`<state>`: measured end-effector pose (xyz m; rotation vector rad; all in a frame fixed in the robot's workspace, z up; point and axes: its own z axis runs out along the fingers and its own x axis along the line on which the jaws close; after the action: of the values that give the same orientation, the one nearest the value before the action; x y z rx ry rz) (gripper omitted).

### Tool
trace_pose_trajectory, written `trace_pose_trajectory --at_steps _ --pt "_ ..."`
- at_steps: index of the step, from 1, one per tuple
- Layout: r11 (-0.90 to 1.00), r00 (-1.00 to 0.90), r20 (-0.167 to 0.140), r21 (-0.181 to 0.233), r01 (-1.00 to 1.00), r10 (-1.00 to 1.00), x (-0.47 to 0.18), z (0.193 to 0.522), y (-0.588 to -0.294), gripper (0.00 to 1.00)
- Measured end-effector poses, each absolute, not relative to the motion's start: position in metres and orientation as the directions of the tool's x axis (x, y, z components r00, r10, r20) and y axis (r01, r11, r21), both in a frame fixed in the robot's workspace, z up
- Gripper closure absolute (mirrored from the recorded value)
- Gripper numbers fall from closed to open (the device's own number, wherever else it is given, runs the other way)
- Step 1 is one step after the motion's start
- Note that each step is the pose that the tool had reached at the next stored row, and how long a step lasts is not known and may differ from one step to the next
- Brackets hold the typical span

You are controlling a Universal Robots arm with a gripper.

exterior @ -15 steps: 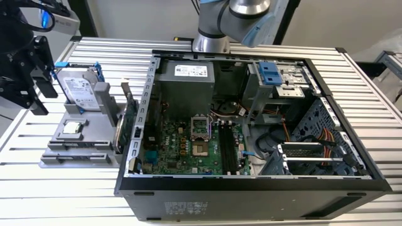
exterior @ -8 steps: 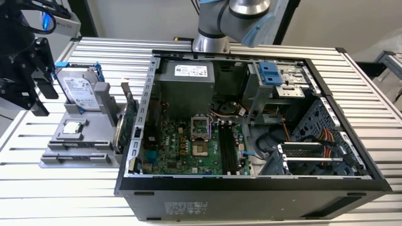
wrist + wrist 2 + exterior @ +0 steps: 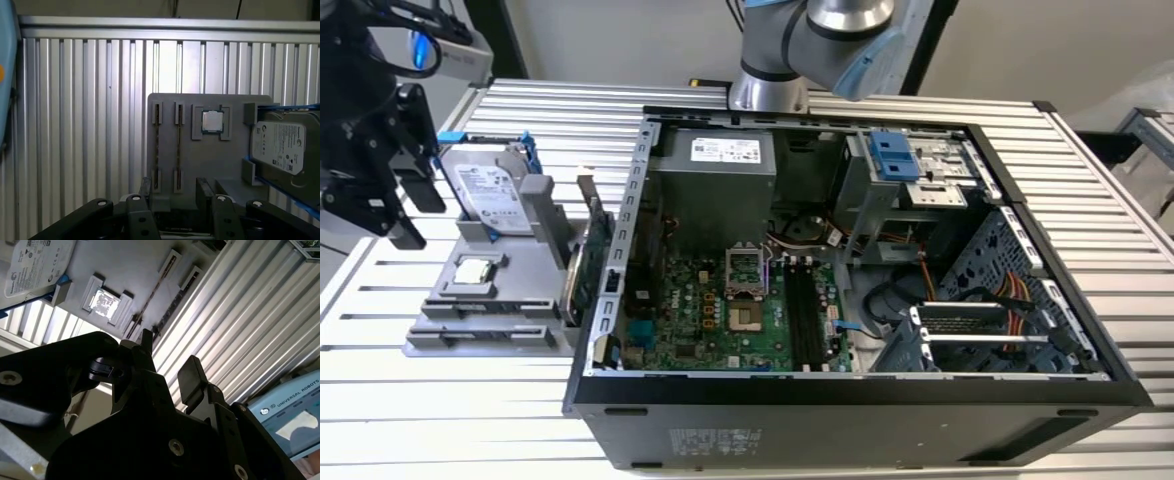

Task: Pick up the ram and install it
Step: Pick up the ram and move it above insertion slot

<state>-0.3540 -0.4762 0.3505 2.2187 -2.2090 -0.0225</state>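
Claw [image 3: 174,186], spread and empty, hangs above the gray holder [image 3: 467,335] on the counter [image 3: 454,420] at the exterior view's left. Two ram sticks [image 3: 157,147] stand there on edge in neighbouring slots. A squeeze off-centre could snag the second stick or wedge one askew. Also counted: one hard drive [image 3: 282,145], one processor chip [image 3: 212,121], one open computer case [image 3: 854,400].

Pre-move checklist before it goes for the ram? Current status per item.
1. Gripper open and empty: ok; jaws apart, nothing between them.
2. Ram in the gray holder: ok; thin sticks stand on edge in its slots.
3. Gripper touching the ram: not ok; it hangs clear of it.
4. Computer case open: ok.
5. Memory slots on the motherboard free: ok; they look empty.
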Motion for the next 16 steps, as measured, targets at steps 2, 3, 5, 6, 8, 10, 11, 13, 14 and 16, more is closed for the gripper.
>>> trace_pose_trajectory --at_steps 2,3,5,6,8,10,11,13,14,16 --pt "-0.004 0.004 -0.003 0.018 -1.0 -1.0 -0.354 0.3498 -0.4762 0.0" --pt "-0.004 0.004 -0.003 0.018 -1.0 -1.0 -0.354 0.3494 -0.4762 0.0" --pt "-0.004 0.004 -0.002 0.018 -1.0 -1.0 -0.354 0.3486 -0.4762 0.0" --pt "-0.004 0.004 -0.002 0.018 -1.0 -1.0 -0.354 0.3482 -0.4762 0.0" --pt "-0.004 0.004 -0.002 0.018 -1.0 -1.0 -0.354 0.3474 -0.4762 0.0" --pt "-0.005 0.004 -0.002 0.018 -1.0 -1.0 -0.354 0.3467 -0.4762 0.0" --pt "-0.005 0.004 -0.002 0.018 -1.0 -1.0 -0.354 0.3463 -0.4762 0.0" --pt "-0.005 0.004 -0.002 0.018 -1.0 -1.0 -0.3539 0.3456 -0.4762 0.0" --pt "-0.004 0.004 -0.002 0.018 -1.0 -1.0 -0.3539 0.3453 -0.4762 0.0" --pt "-0.004 0.004 -0.002 0.018 -1.0 -1.0 -0.354 0.3446 -0.4762 0.0"
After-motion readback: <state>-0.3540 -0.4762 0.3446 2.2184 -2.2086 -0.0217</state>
